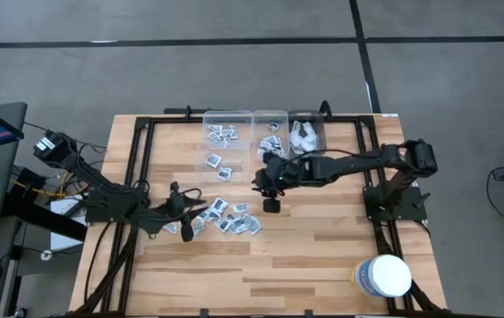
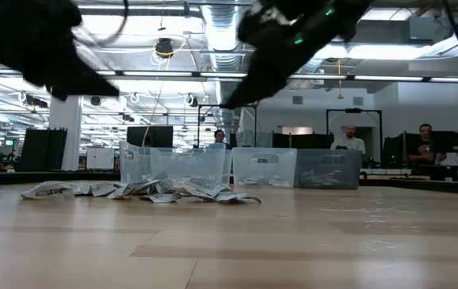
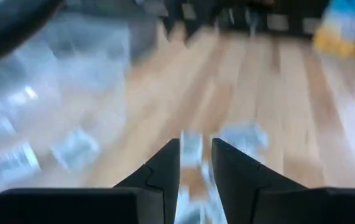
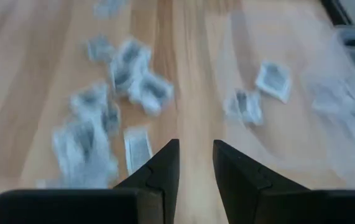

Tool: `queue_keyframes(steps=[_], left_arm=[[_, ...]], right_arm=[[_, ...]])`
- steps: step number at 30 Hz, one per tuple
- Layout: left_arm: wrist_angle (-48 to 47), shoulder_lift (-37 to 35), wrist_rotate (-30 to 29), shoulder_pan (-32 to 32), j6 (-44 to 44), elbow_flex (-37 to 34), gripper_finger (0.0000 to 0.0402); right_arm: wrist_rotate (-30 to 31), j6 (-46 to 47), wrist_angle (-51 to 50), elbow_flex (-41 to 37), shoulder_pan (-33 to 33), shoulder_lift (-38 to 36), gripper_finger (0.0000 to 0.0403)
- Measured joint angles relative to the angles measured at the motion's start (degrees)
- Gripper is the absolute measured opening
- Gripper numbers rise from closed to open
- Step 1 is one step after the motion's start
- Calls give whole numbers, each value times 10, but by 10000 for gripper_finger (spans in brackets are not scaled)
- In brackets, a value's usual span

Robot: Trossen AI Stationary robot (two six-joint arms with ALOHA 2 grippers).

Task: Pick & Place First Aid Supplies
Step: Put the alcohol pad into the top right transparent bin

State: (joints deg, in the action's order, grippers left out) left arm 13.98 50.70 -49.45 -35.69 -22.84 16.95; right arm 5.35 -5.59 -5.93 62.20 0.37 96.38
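Note:
The first aid supplies are small flat square packets. Several lie in a loose pile (image 1: 225, 218) on the wooden table (image 1: 322, 247), left of its middle, and the pile also shows in the low view (image 2: 148, 191). Two more packets (image 1: 220, 166) lie nearer the far edge, inside the left clear bin. My left gripper (image 1: 190, 212) hovers at the pile's left end, open, with blurred packets (image 3: 191, 146) showing beyond its fingertips (image 3: 168, 155). My right gripper (image 1: 259, 184) hangs above the table to the right of the pile, open, with bare wood between its fingers (image 4: 168, 158).
Two clear bins (image 1: 228, 124) and a dark grey one stand in a row at the far edge. Two hold packets and the right one (image 1: 306, 134) holds white wrappers. A big white tub (image 1: 384, 276) stands at the near right corner. Bare wood lies on the near half.

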Motion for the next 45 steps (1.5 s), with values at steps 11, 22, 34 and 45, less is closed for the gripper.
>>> queue_keyframes(steps=[11, 22, 34, 45], left_arm=[[-86, 5, 219, 78, -7, 0, 94], [-86, 3, 225, 104, 61, 0, 94], [-84, 3, 225, 104, 59, 0, 94], [-84, 3, 216, 108, 59, 0, 94]], right_arm=[[5, 84, 81, 38, 75, 156, 91], [-10, 144, 81, 44, 104, 210, 91], [-8, 142, 62, 44, 104, 196, 50], [-11, 129, 14, 44, 66, 121, 7]])
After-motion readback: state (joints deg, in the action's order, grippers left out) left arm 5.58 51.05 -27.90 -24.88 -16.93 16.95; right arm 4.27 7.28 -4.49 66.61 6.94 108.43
